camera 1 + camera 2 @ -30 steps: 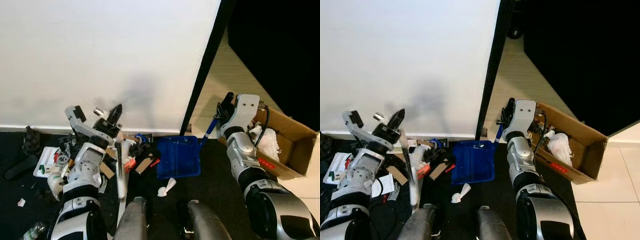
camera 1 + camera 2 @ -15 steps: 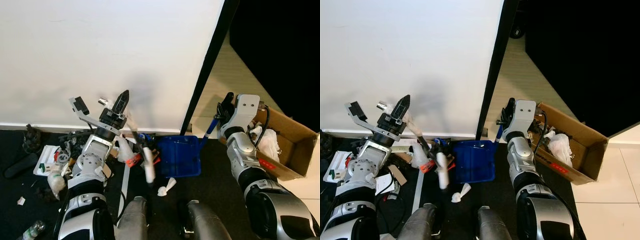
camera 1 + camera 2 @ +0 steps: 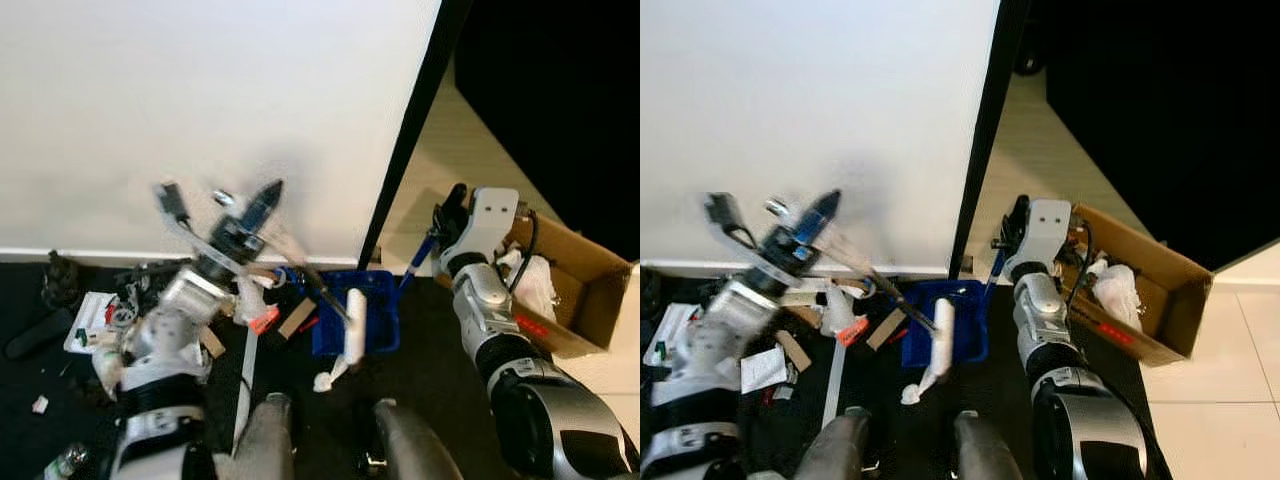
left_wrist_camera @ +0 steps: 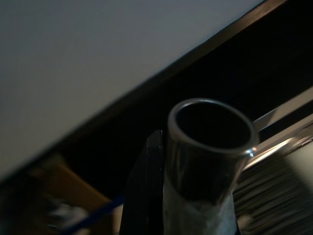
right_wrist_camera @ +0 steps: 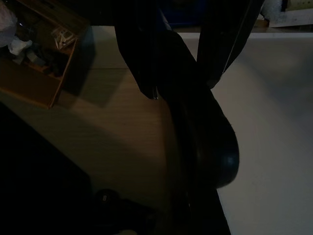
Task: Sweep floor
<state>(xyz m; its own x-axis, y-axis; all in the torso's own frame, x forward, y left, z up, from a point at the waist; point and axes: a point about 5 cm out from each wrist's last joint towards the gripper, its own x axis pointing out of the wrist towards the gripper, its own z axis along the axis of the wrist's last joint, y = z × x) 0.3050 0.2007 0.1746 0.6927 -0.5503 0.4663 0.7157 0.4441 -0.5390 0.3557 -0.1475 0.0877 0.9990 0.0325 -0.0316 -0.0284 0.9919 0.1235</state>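
Blue plastic dustpan (image 3: 372,318) nearly bare; cardboard box (image 3: 570,290) holds crumpled white waste. Left gripper (image 3: 262,203) fingers clamp metal broom tube (image 4: 208,147); right gripper (image 3: 452,207) fingers clamp dustpan handle (image 3: 416,262).

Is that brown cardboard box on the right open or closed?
Open. The cardboard box has its top flaps spread apart, and crumpled white paper lies visible inside it.

No legible text is found; red marks on the cardboard box (image 3: 574,300) and printed papers (image 3: 92,322) are too blurred.
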